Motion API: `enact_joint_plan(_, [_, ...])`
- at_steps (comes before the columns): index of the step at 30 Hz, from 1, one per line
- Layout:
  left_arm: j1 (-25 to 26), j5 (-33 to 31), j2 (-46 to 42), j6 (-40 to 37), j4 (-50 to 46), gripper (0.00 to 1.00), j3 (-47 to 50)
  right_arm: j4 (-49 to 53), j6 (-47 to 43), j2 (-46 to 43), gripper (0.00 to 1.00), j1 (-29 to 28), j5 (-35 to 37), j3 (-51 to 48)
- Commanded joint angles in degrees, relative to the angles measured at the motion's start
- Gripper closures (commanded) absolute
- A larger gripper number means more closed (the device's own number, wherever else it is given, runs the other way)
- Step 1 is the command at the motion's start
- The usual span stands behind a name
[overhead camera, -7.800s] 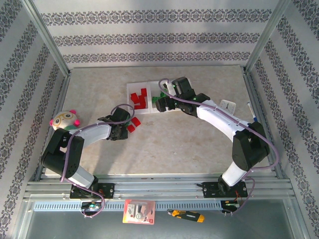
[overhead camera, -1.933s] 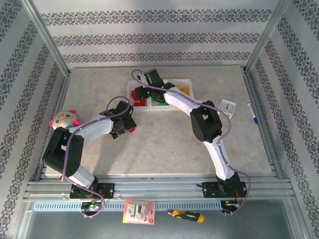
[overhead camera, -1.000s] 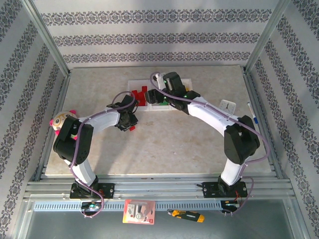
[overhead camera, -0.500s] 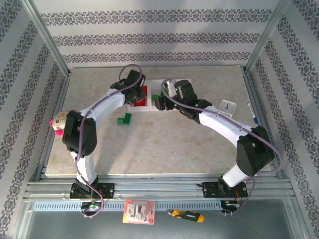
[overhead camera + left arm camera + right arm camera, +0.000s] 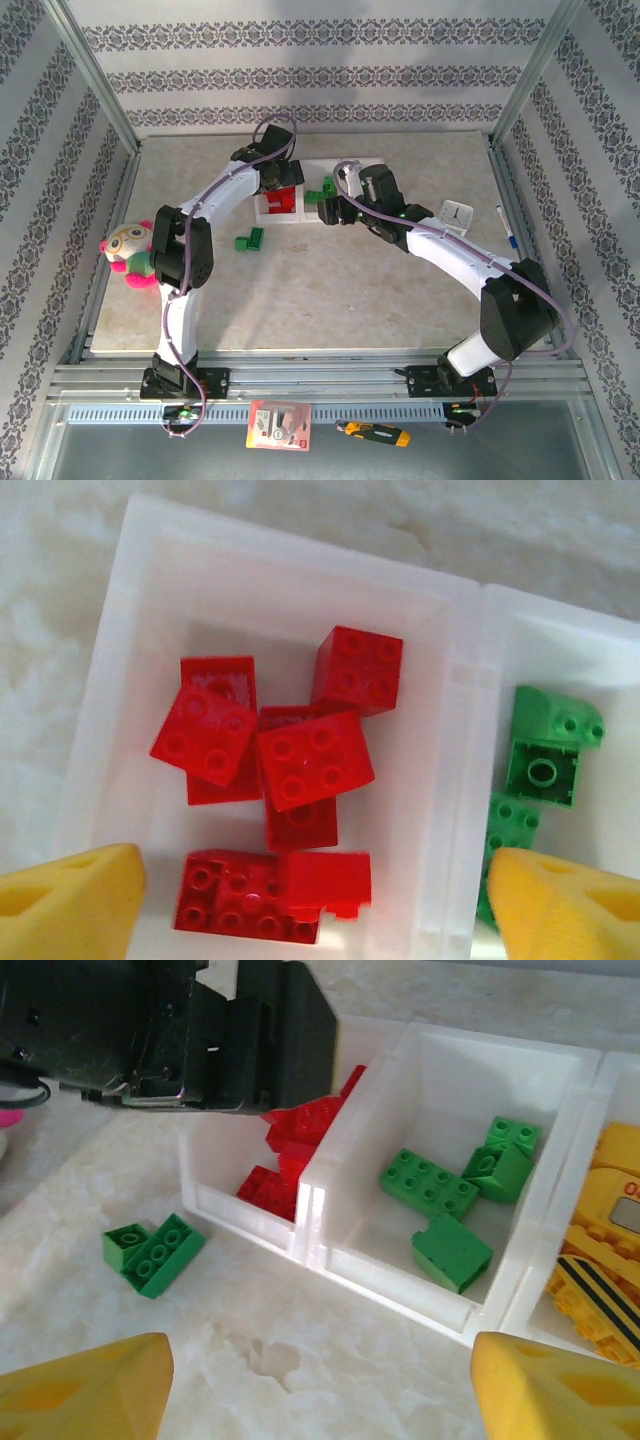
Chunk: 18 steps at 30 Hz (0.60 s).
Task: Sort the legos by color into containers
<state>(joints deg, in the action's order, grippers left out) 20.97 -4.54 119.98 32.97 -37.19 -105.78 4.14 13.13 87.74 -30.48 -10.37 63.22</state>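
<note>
My left gripper (image 5: 276, 184) hangs open over the left container (image 5: 110, 680) of the three joined white containers (image 5: 296, 215). Several red legos (image 5: 312, 760) lie in it, none of them between the yellow fingertips (image 5: 70, 900). The middle container (image 5: 400, 1280) holds green legos (image 5: 430, 1185), and the right one (image 5: 615, 1070) holds yellow legos (image 5: 600, 1270). My right gripper (image 5: 320, 1390) stands open and empty above bare table just in front of the containers, also seen from above (image 5: 335, 210). Two green legos (image 5: 152, 1250) lie side by side on the table left of it (image 5: 250, 240).
A plush toy (image 5: 130, 250) lies at the table's left edge beside the left arm. A small white clock (image 5: 457, 215) and a marker (image 5: 505, 225) sit at the right. A red card (image 5: 280, 425) and a yellow-black tool (image 5: 372, 432) lie below the table's front rail.
The left gripper carried a red lego from the table up to the left container and opened over it. The right gripper stayed close to the containers.
</note>
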Motion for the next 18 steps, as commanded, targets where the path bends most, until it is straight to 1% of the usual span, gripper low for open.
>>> enact_joint_plan(1, [-0.2,0.0,-7.1,-12.8,-2.6,0.01,2.9,-2.8,-1.8,-1.1,0.21,-0.1,-5.0,-0.8])
enact_joint_plan(4, [-0.2,1.4,-12.1,-21.6,-2.5,0.01,9.0,-3.3,-4.4,-0.9,0.20,-1.1,-8.2,-0.7])
enact_joint_plan(8, [-0.6,1.0,-17.2,-29.0,-0.6,0.01,17.6,-4.8,-6.4,-0.7,0.16,-2.5,-13.2,-1.1])
enact_joint_plan(11, [-1.1,1.6,-18.7,-31.7,-0.3,0.01,22.1,-5.9,-7.2,-0.6,0.14,-3.5,-15.7,-1.6])
enact_joint_plan(18, [-1.2,1.8,-17.7,-33.2,1.8,0.01,28.0,-6.4,-7.0,0.1,0.12,-4.6,-16.5,-2.4])
